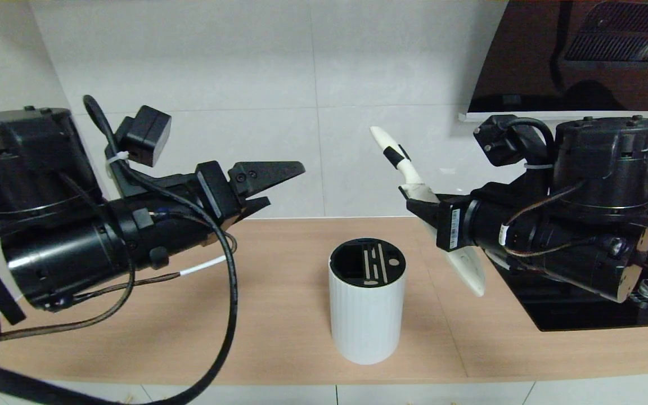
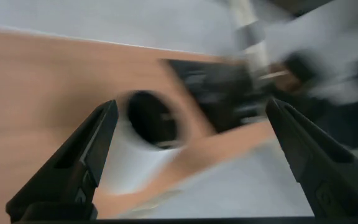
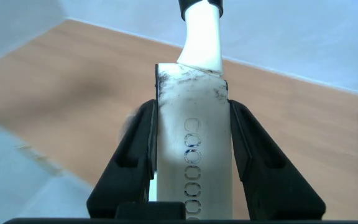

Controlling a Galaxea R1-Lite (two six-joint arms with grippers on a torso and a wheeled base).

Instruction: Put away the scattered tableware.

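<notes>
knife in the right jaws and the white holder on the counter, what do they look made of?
Knife: matte white blade and handle, no metallic glint, so likely ceramic or plastic; black band on the handle. Holder: white ribbed wall with soft sheen, probably plastic, possibly glazed ceramic; black slotted insert on top.

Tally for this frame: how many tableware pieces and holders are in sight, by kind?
1 white knife, held in the right gripper
1 white utensil holder, standing on the counter
Total: 2

Black cylindrical arms (image 1: pixel 65 247), looping black cables (image 1: pixel 229 292)
</notes>
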